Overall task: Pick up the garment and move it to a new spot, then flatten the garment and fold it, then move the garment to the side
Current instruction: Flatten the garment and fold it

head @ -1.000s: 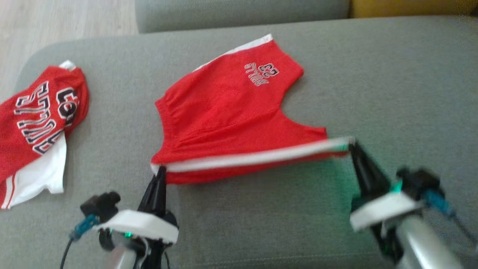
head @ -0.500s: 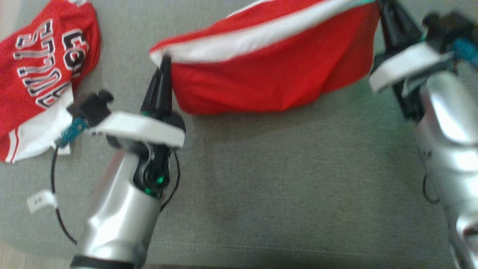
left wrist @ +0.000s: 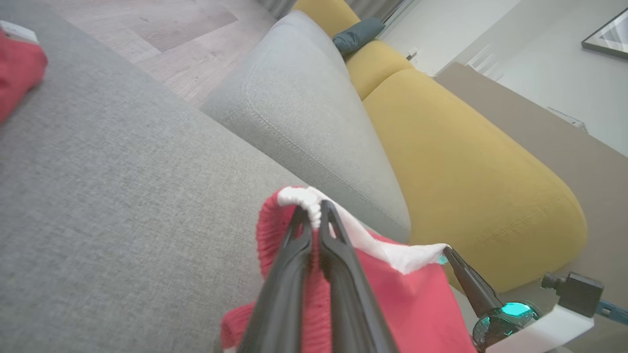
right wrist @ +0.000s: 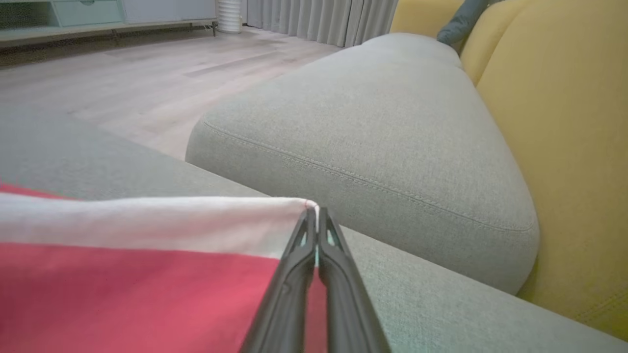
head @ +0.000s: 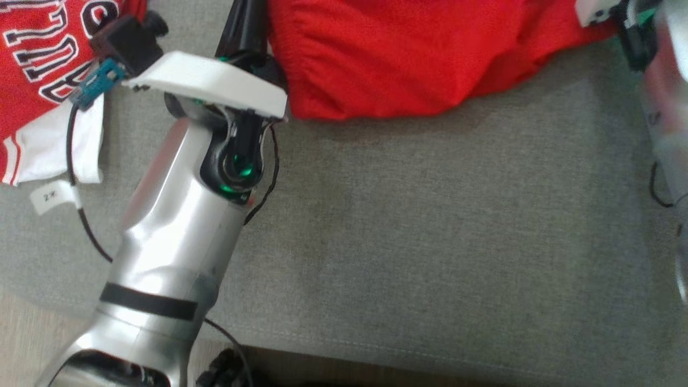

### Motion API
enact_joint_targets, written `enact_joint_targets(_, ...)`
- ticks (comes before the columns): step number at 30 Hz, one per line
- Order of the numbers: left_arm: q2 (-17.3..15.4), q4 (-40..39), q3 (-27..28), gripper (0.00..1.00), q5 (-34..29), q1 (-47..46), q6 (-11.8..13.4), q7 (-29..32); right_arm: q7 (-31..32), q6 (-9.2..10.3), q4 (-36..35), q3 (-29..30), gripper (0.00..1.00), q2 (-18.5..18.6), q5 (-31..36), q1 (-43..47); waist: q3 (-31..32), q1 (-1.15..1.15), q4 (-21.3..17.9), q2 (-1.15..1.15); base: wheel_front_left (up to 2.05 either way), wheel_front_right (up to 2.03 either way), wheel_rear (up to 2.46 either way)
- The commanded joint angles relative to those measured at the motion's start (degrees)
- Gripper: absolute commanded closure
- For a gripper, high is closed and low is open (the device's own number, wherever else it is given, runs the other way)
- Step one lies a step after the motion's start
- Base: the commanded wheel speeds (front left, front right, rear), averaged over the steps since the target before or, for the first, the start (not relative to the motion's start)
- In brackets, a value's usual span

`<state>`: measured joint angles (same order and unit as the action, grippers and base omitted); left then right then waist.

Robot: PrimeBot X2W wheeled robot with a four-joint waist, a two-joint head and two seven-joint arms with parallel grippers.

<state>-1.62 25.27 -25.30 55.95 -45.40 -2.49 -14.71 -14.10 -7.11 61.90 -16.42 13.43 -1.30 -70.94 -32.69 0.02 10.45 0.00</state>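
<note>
The garment (head: 408, 59) is a pair of red shorts with a white side stripe, hanging in a sagging fold over the grey cushion (head: 430, 226). My left gripper (left wrist: 314, 213) is shut on the bunched white end of the stripe (left wrist: 299, 196). Its dark fingers (head: 244, 27) run up off the top of the head view, beside the garment's left edge. My right gripper (right wrist: 315, 215) is shut on the other end of the white stripe (right wrist: 147, 225). That gripper (left wrist: 449, 255) also appears in the left wrist view, pinching the far corner. The stripe is stretched between the two grippers.
A second red jersey (head: 37, 59) with black-and-white lettering lies on the cushion to the left. The cushion's front edge (head: 376, 352) is near, with wooden floor (head: 21, 333) below it. A grey bolster (right wrist: 373, 127) and a yellow sofa (left wrist: 466, 157) lie beyond.
Both grippers have moved the striped edge over the cushion, the right one lowering its end, and the garment now hangs between them. The head view has shifted too, so everything sits higher in it.
</note>
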Motion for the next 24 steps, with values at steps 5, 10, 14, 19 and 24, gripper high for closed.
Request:
enact_joint_targets(5, -1.26, -0.57, -0.38, 1.0, 1.21, -2.44, 1.54, -0.29, -0.14, -0.37, 2.67, 2.07, 1.0, -1.5, 4.03, -3.37, -1.89, -0.02, 1.07, 0.0, 0.0, 0.0, 0.0)
enact_joint_targets(10, -1.26, 0.28, -0.82, 0.0, -0.18, -1.76, 3.61, -0.29, -0.4, -0.37, 4.83, 4.77, 0.0, -2.38, 6.43, -4.2, -1.83, -0.02, 1.05, 0.0, 0.0, 0.0, 0.0)
enact_joint_targets(14, -1.26, -0.31, 0.93, 0.0, -2.26, 0.98, 6.29, -0.29, -0.75, -0.37, 4.82, 7.54, 0.0, -3.27, 7.01, -2.98, -0.85, -0.02, 0.86, 0.0, 0.0, 0.0, 0.0)
enact_joint_targets(19, -1.26, -0.74, 2.18, 0.0, -5.8, 5.06, 7.82, -0.29, -0.86, -0.37, 4.91, 8.78, 0.0, -3.72, 6.6, 0.68, 1.24, -0.02, 0.51, 0.0, 0.0, 0.0, 0.0)
enact_joint_targets(24, -1.26, -2.51, 4.63, 0.0, -9.14, 9.15, 9.8, -0.29, 0.41, -0.37, 8.41, 8.85, 0.0, -4.46, 4.75, 4.73, 2.97, -0.02, 0.33, 0.0, 0.0, 0.0, 0.0)
